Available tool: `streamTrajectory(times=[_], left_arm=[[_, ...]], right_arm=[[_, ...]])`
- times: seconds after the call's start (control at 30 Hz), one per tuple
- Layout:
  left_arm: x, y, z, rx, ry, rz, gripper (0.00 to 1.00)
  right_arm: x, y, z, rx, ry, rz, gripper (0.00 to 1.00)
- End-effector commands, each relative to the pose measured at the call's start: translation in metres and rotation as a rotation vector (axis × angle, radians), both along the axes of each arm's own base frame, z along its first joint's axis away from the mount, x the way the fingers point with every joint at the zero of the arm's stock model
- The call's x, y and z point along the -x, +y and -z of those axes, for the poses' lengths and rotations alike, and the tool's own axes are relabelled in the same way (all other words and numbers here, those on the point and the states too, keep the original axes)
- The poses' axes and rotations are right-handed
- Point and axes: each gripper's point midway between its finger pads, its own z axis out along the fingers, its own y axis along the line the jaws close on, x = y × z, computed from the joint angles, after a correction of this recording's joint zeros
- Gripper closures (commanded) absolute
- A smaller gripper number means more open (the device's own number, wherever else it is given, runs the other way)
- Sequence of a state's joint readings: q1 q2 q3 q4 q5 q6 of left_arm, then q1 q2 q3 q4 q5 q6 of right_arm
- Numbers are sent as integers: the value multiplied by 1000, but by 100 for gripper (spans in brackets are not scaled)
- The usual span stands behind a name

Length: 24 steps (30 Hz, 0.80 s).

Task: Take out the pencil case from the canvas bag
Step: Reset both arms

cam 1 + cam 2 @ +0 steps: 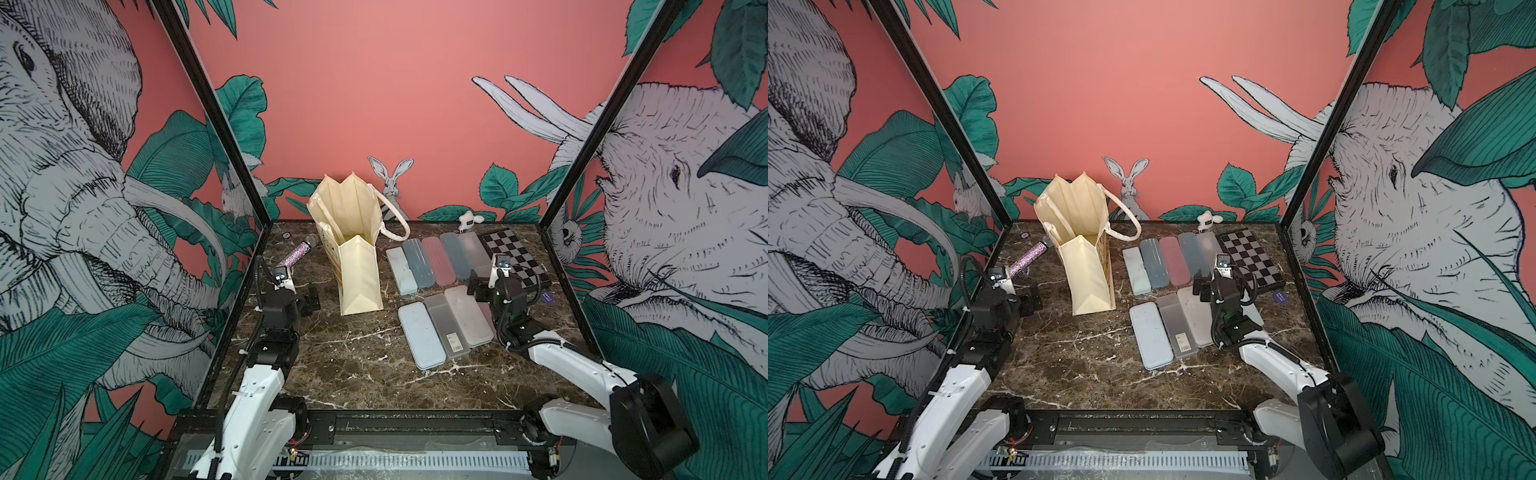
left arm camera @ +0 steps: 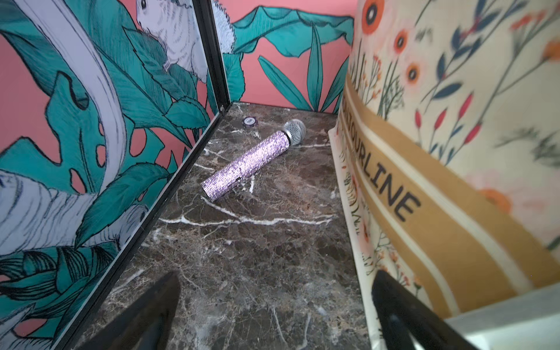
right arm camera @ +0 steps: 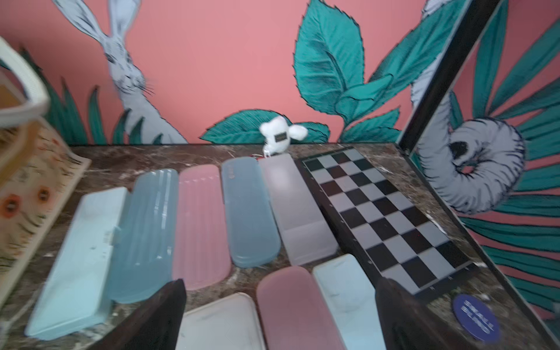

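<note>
— While the jaws stood spread, what was between them?

— Nothing was held on either side. Your left jaws were wide apart over bare desk [image 2: 242, 272], with one finger [image 2: 403, 318] just beside the printed face of the canvas bag [image 2: 454, 151], not gripping it. Your right jaws were equally wide, over a pink pencil case [image 3: 291, 306] in the nearer of two rows of cases.

— And the bag?

— It stood upright toward the back of the desk, mouth gaping, handles hanging loose. In both top views you saw only cream lining inside, though its bottom was hidden.

— So how far along was it?

— By my reading the taking-out was done: every case in sight lay flat on the desk, outside the bag, on your right of it. What was left, at most, was to check that hidden bottom and draw your arms clear.
</note>
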<state>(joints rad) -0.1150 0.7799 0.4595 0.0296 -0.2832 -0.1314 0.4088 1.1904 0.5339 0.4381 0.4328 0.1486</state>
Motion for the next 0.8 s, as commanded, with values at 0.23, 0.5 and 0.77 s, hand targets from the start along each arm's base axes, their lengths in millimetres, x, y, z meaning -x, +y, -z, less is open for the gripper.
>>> streamTrajectory(times=[0.23,0.5,0.77], left_arm=[[-25,8,31,-121,-23,-18,0],[-39,8,60,-188,3,-4,0],[-61,-7,66,-237,-19,92,0]], right_arm=[[-10,-51,20,87,26,134,1],[-6,-68,30,148,37,118,1],[-1,-75,61,97,52,85,1]])
